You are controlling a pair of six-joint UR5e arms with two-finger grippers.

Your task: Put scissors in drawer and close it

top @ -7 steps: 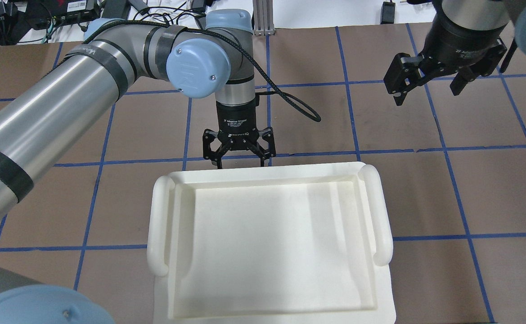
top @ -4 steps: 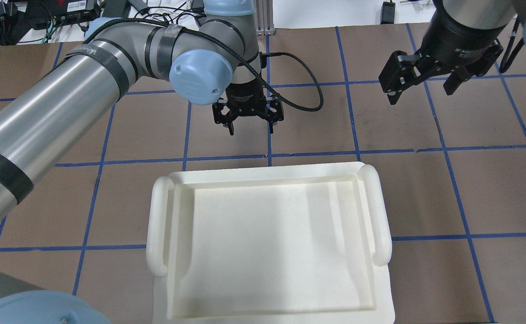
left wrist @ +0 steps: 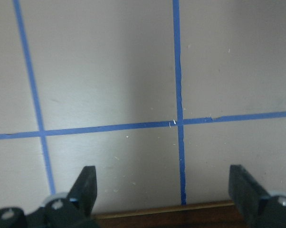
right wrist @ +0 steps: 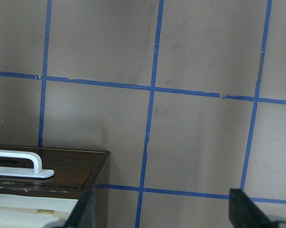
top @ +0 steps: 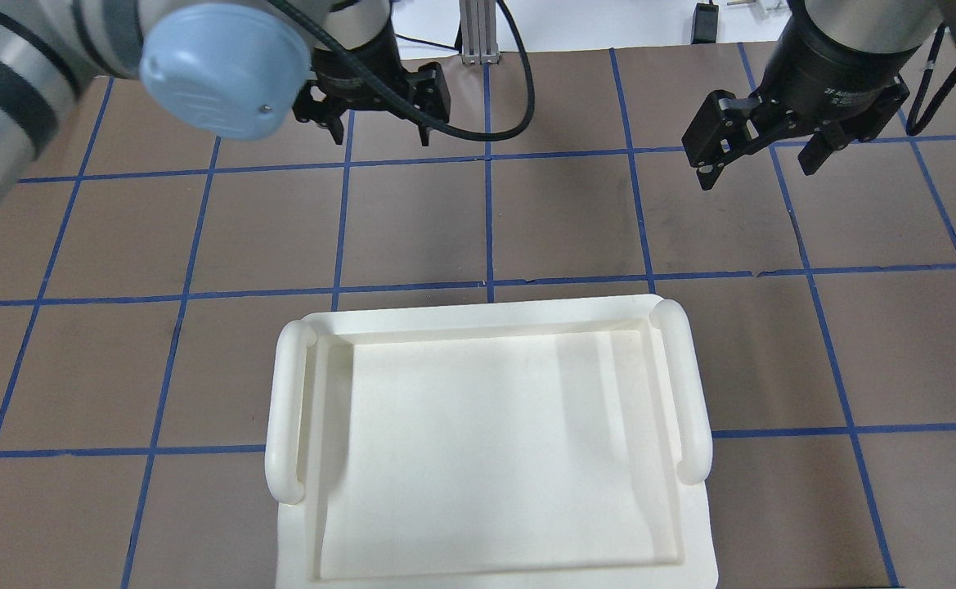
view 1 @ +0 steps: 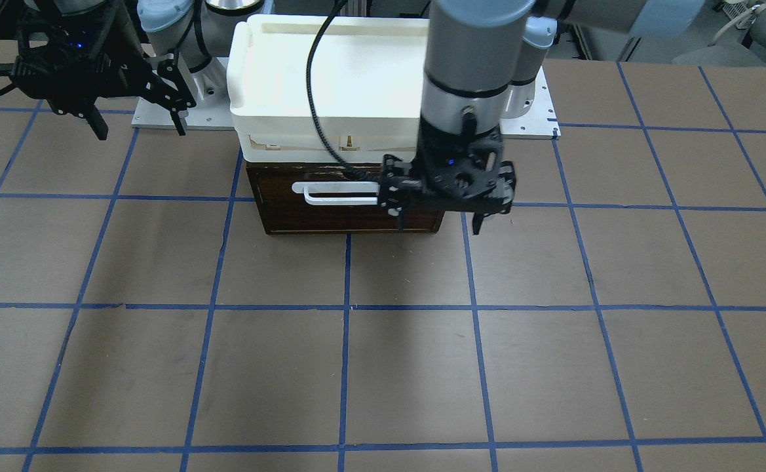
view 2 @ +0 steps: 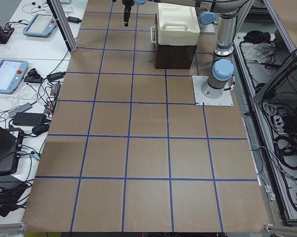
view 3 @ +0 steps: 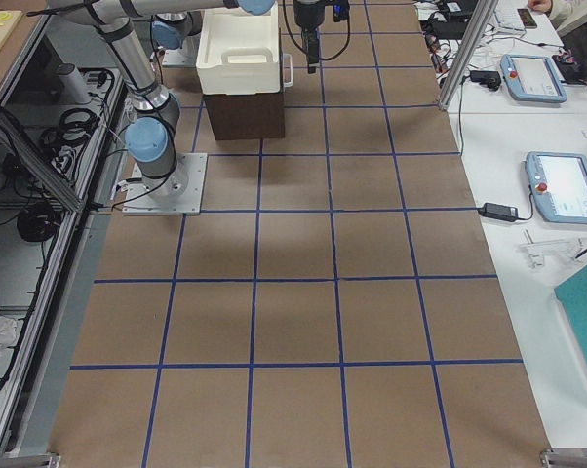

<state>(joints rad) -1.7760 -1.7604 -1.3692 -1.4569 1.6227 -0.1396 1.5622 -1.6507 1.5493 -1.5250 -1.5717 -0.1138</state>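
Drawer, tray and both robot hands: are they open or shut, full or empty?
drawer: shut, white handle facing out.
white tray: empty, sitting on top of the drawer's box.
left hand: open, holding nothing.
right hand: open, holding nothing.

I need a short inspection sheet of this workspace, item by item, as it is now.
surface: brown mat with blue tape grid.
job's things: drawer looks shut; scissors: nothing seen.
clutter: white tray on top of the drawer unit.
grippers: left end effector open, above the mat in front of the drawer; right end effector open, off to the side; both hold nothing.
cables: black cable loops from the left wrist.
surroundings: teach pendant on a side bench.
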